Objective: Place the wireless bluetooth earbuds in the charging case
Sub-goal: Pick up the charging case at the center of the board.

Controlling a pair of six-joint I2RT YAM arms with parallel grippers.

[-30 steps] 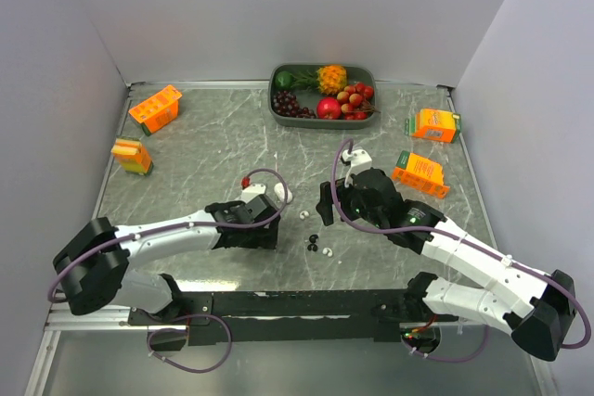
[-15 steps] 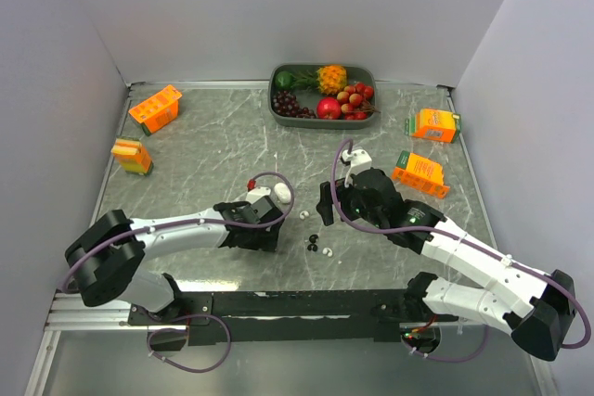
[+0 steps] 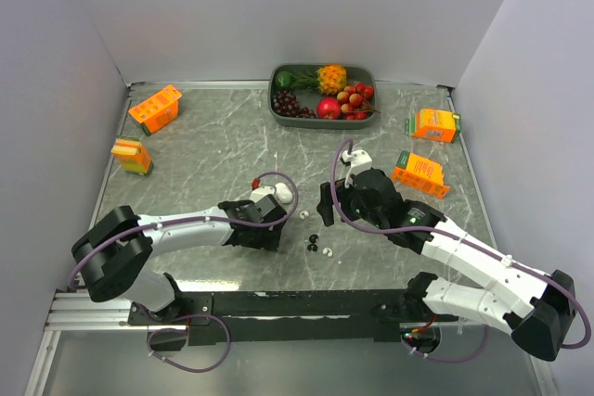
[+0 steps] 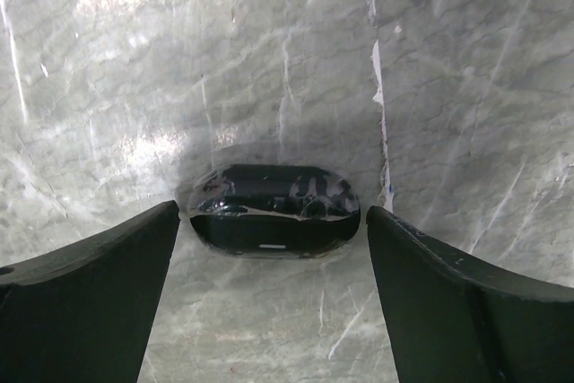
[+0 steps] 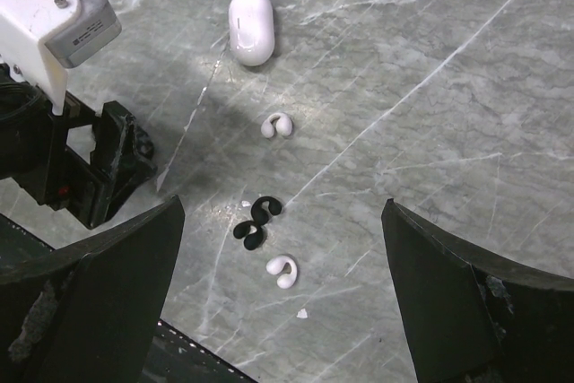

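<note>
1. Wireless bluetooth earbuds point(image 3: 313, 240) lie loose on the grey marble table point(image 3: 204, 155), in the near middle, between the two arms.
2. One white bud point(image 5: 277, 125) sits alone at the far side of the group. Two black buds point(image 5: 266, 208) lie together nearer the robot, touching or nearly so. The second white bud point(image 5: 282, 270) rests just to the right of that pair. None of them is inside a case.
3. The black charging case point(image 4: 273, 211) is closed and lies flat on the table left of the buds. In the top view the left gripper point(image 3: 260, 229) hides it.
4. That left gripper is low over the black case with its jaws spread, one finger point(image 4: 90, 284) just beside each end of the case. Only a thin sliver of table shows on either side, and it has no grip on anything.
5. The white charging case point(image 5: 250, 27), also closed, lies just beyond the left gripper, to the far left of the lone white bud.
6. The right gripper point(image 3: 327, 203) hangs just right of the buds with its jaws fully spread and nothing between them. Its wrist camera looks down on all four buds and the white case.
7. Farther out, a grey tray point(image 3: 320, 122) of fruit stands at the far edge. Two orange boxes point(image 3: 155, 108) lie at the far left and two more point(image 3: 419, 172) at the right.
</note>
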